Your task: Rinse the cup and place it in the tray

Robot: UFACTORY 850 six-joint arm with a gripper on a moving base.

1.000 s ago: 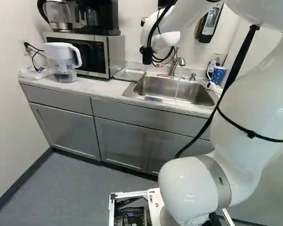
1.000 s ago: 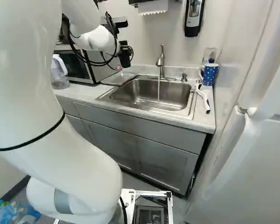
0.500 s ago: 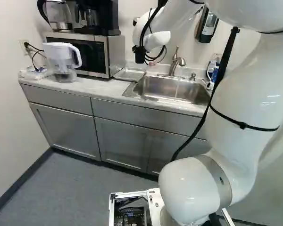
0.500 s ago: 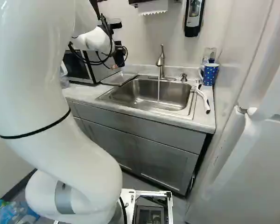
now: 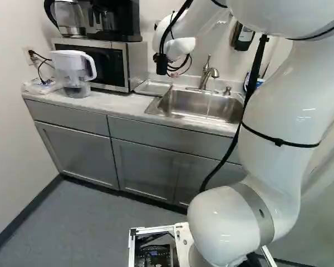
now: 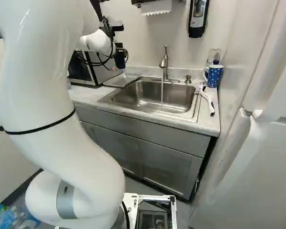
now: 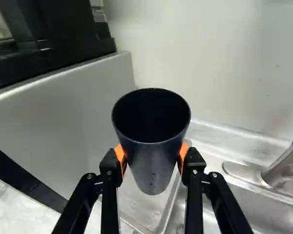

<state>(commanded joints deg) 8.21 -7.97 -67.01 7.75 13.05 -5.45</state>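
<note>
End effector point(image 7: 152, 157) part-open, pads pinching dark cup point(image 7: 154, 170). Right base view: cup 11 o'clock of sink point(image 6: 155, 98), tray point(image 6: 121, 80) 10 o'clock. Risks: wall slipping through pads if wet; low approach clipping tray rim, tipping cup.

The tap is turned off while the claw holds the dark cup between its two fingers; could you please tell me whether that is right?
Not quite: the tap is running, as the right base view shows a thin stream of water falling into the sink. The claw does hold the dark cup between its two fingers.
</note>
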